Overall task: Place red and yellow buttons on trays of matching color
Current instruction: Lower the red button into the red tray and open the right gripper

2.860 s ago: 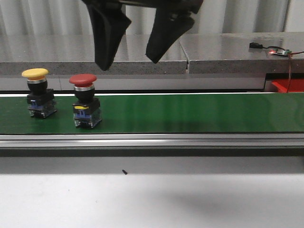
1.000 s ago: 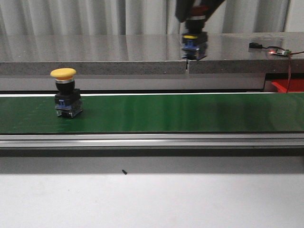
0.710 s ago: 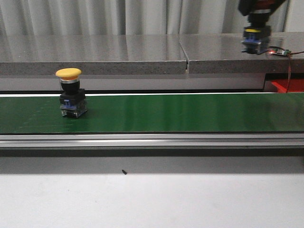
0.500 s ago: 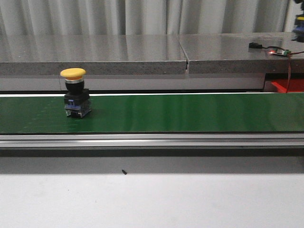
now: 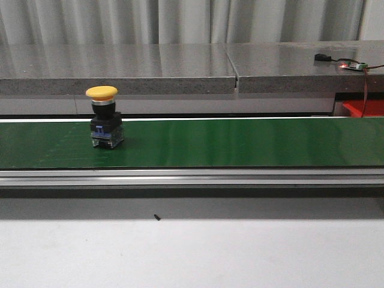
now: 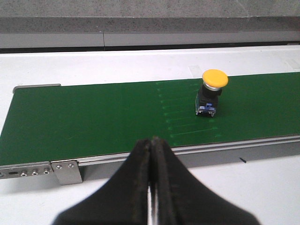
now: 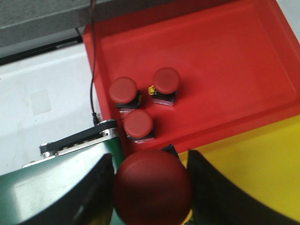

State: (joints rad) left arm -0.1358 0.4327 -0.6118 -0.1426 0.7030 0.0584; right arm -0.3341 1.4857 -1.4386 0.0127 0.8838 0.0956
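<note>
The left gripper (image 6: 151, 187) hangs with its fingers pressed together and nothing between them, short of the near edge of the green conveyor belt (image 5: 240, 143), on which a yellow button (image 5: 106, 124) stands upright toward the left. The right gripper (image 7: 152, 187) is clamped on a red button (image 7: 152, 193), held above the belt's end and the near edge of the trays; beyond it the yellow tray (image 7: 253, 164) adjoins the red tray (image 7: 220, 56), where three more red buttons (image 7: 139, 124) sit clustered close together.
</note>
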